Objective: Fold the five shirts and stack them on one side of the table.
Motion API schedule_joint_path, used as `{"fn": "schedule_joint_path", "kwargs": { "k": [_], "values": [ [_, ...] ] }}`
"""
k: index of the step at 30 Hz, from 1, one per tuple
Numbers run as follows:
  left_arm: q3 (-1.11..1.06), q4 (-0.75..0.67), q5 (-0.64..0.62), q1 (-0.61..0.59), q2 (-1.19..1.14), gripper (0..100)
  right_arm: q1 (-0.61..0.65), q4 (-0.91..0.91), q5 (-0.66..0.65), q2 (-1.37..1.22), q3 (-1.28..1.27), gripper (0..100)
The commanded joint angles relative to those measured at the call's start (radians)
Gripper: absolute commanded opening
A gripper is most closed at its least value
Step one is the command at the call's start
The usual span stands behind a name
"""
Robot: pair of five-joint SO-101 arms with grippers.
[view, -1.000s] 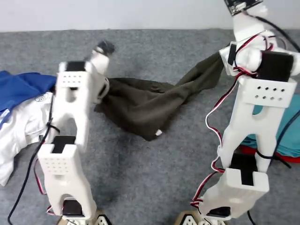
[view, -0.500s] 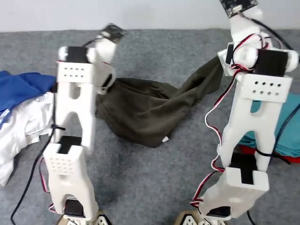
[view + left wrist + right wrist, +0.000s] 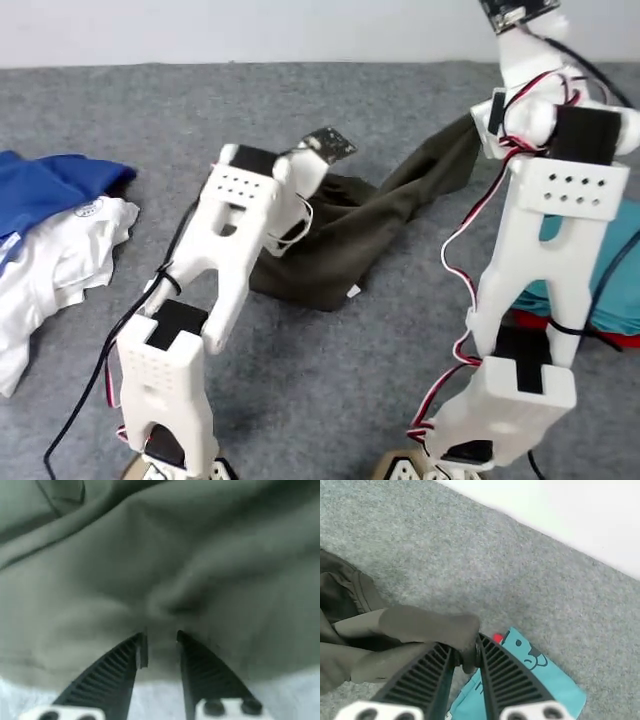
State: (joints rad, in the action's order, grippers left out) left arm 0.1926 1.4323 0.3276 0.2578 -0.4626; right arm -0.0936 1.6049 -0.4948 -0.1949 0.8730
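Left fingers (image 3: 117, 665) are parted just over the olive shirt (image 3: 350, 250) at desk (image 3: 330, 400) centre; your right fingers (image 3: 425, 675) clamp its edge toward 1 o'clock. Likely soft, limp, light: you'd best grip corners.

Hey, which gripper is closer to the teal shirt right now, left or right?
Right. The right gripper holds the olive shirt by one end just beside the teal shirt; the left gripper is over it near the middle of the table, farther off.
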Motion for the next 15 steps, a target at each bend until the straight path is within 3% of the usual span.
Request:
{"fn": "schedule_joint_path", "kwargs": {
  "k": [1,8,15],
  "values": [
    [-0.024,-0.184,-0.008,-0.002,-0.011,10,-0.033,-0.019,-0.009,-0.019,0.014,0.9],
    [0.246,-0.206,-0.049,-0.126,-0.232,10,-0.039,-0.027,-0.008,-0.041,0.015,0.9],
    [0.661,-0.041,-0.098,-0.204,-0.338,10,-0.038,-0.027,-0.005,-0.044,0.015,0.9]
  ]
}}
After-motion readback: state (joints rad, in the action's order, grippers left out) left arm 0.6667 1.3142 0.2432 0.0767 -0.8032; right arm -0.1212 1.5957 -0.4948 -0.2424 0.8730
